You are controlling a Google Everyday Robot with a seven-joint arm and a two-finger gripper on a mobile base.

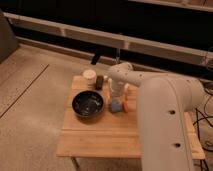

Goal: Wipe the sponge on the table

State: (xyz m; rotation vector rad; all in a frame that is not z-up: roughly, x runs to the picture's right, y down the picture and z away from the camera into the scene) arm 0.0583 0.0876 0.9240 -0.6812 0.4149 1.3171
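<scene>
The small blue-grey sponge lies on the light wooden table, just right of the dark bowl. My white arm reaches in from the lower right, and its gripper hangs straight above the sponge, at or on its top. The fingers are partly hidden behind the wrist.
A pale cup and a small dark brown block stand at the table's back edge. An orange object sits right of the sponge, against my arm. Dark railings and a wall run behind; speckled floor lies to the left.
</scene>
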